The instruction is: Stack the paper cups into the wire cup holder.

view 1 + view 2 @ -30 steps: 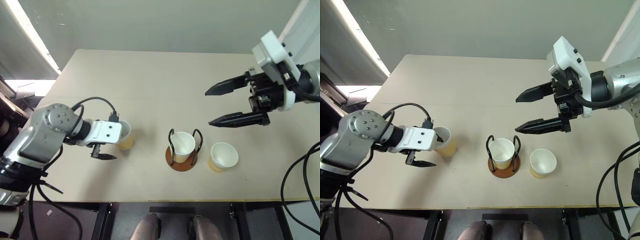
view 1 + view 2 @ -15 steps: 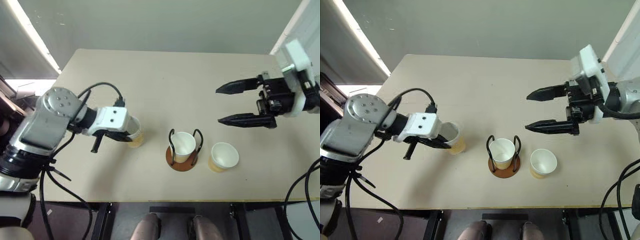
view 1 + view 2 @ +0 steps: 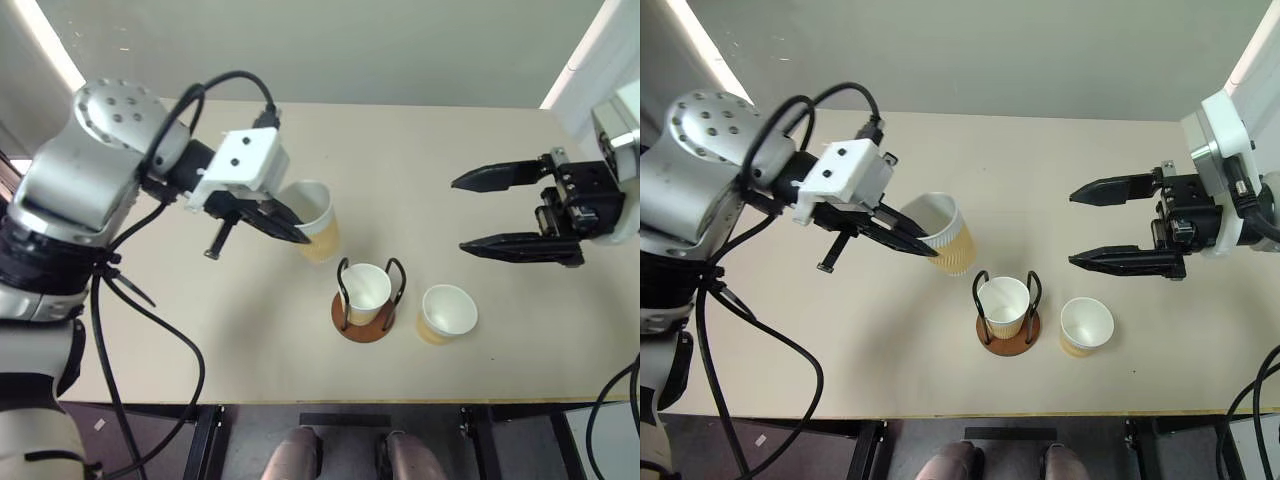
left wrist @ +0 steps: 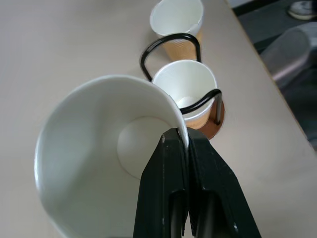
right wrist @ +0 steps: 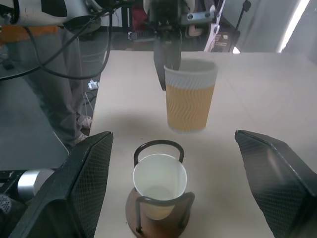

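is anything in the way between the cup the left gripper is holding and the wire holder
Nothing visible blocks it. The left gripper holds the lifted cup above bare table, beside the wire cup holder, which already contains one cup.

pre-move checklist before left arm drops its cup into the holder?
1. Left gripper shut on the lifted cup, pinching its rim: ok.
2. Lifted cup clear of the table: ok.
3. Wire cup holder upright, one cup seated in it: ok.
4. Lifted cup centred over the holder: not ok, it hangs beside it and tilted.
5. Right gripper open, off to the side: ok.
6. Third cup upright beside the holder: ok.
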